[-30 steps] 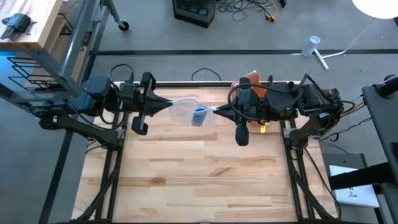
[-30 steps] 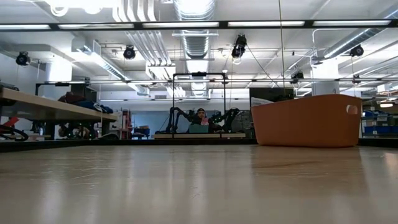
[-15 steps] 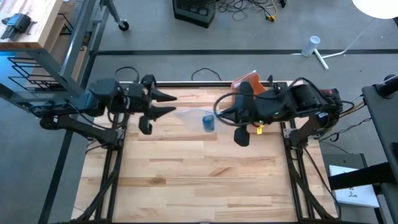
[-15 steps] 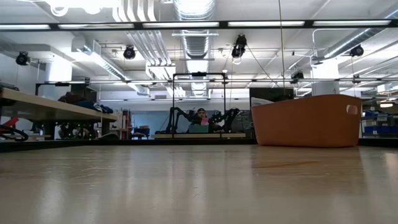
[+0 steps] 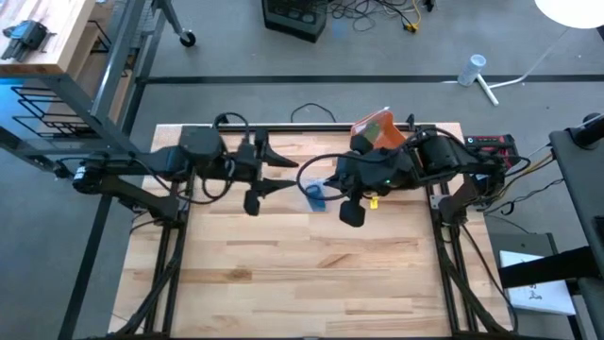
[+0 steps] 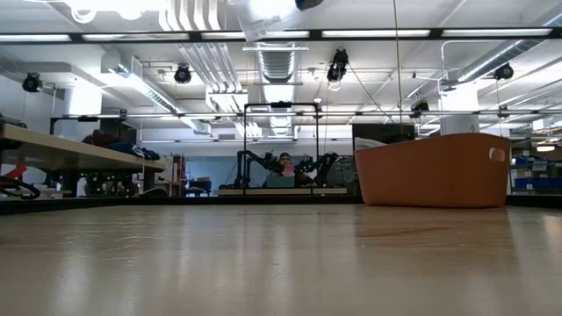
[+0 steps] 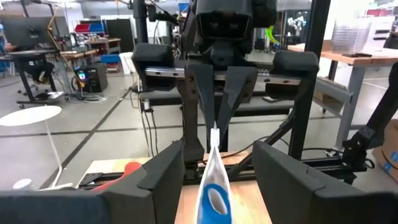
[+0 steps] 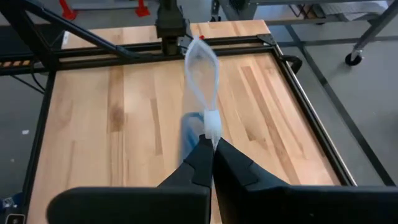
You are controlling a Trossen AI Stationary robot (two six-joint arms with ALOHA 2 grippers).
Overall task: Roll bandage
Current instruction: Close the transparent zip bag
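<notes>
Clear, crinkly plastic bag [image 5: 314, 193] with a blue bandage roll [image 7: 211, 200] inside hangs above the pale wooden table [image 5: 283, 274], near its far edge, between the arms. Right gripper [image 8: 211, 145] is pinched tight on the bag's white top seam. Left gripper [image 5: 283, 173] faces it with fingers partly open, gripping nothing. Orange bin [image 6: 432, 169] sits behind.

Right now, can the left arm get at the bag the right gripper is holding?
Probably yes. The left gripper is open and faces the clear bag, which hangs pinched in the right gripper, with nothing between them.
</notes>
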